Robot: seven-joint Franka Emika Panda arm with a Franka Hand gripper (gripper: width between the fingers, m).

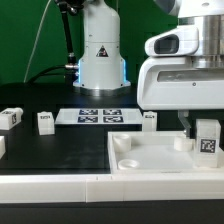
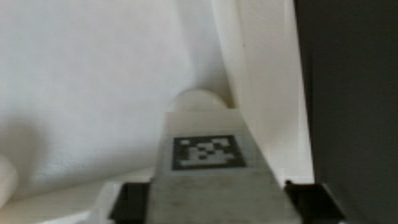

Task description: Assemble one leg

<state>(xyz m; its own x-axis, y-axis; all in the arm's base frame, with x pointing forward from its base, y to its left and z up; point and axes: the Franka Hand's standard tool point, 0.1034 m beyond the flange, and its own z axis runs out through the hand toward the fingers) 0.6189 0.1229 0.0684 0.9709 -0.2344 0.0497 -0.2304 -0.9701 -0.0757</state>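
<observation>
My gripper [image 1: 205,130] is closing on a leg [image 1: 207,143], a small white block with a black-and-white tag, which is upright over the far right corner of the large white tray-like piece [image 1: 150,160]. In the wrist view the leg [image 2: 208,150] fills the space between my dark fingers [image 2: 128,203], its rounded end pointing at the tray's white surface [image 2: 89,90] beside the raised rim [image 2: 267,70]. Three more legs stand on the black table: one [image 1: 12,118] at the exterior view's left, one [image 1: 44,122] beside it, one [image 1: 150,120] near my gripper.
The marker board [image 1: 97,116] lies flat at the back, in front of the arm's white base [image 1: 100,55]. A white ledge [image 1: 50,186] runs along the table's front edge. Part of another white piece [image 1: 2,147] shows at the exterior view's left edge.
</observation>
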